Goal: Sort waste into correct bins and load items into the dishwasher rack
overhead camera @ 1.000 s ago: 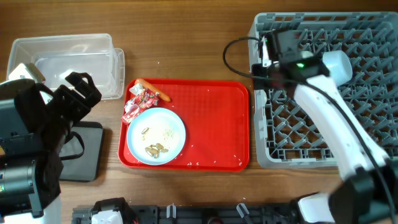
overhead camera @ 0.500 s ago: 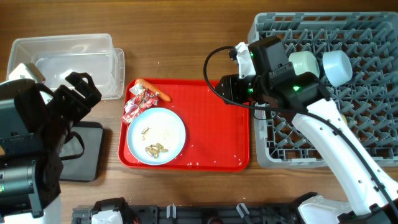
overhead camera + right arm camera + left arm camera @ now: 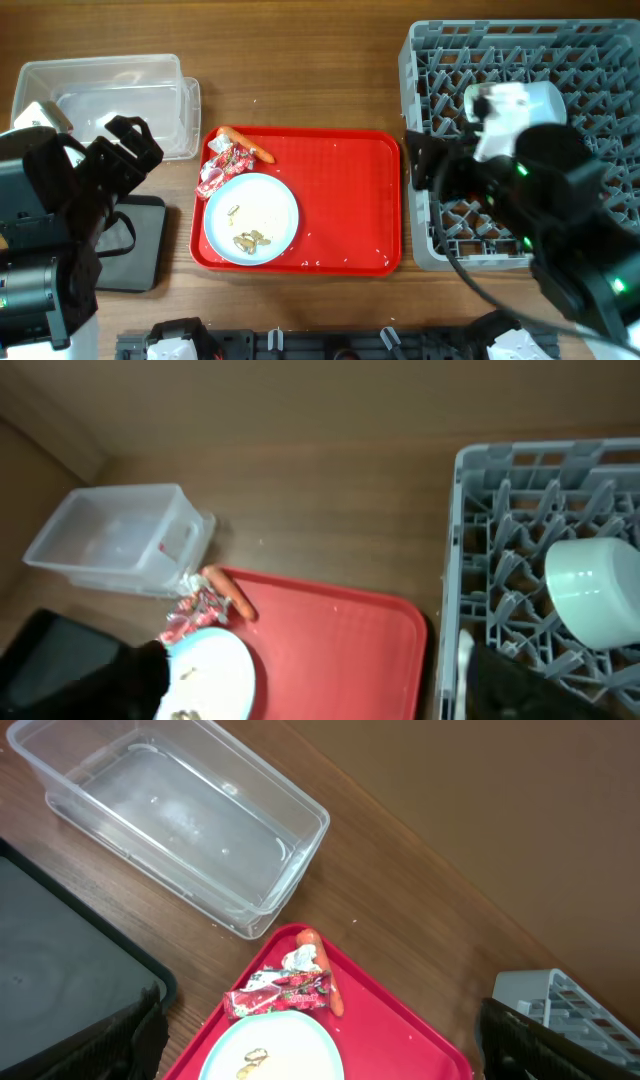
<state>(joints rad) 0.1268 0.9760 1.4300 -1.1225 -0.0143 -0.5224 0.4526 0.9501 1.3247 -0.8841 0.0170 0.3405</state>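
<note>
Both tools hung empty. The right gripper (image 3: 320, 698) had its fingers spread wide, one at each lower corner of its wrist view, with nothing between them. It hovered over the seam where the red tray (image 3: 350, 200) met the left wall of the dishwasher rack (image 3: 600, 60). The mint green bowl (image 3: 600, 600) sat upturned on the rack's pegs, off to the gripper's right and apart from it.

The left gripper (image 3: 320, 1055) was likewise spread wide and held nothing. It hung over the left of the table (image 3: 300, 60), between the clear tub (image 3: 100, 62) and the black tray (image 3: 145, 250).

The waste lay on the red tray's far left corner, well apart from both tools. The carrot piece (image 3: 247, 144) lay against the red-and-white wrapper (image 3: 222, 165), with a scrap of white tissue (image 3: 299, 958) beside them. Just in front of them sat the pale blue plate (image 3: 270, 205), with brownish food scraps (image 3: 250, 240) on it
</note>
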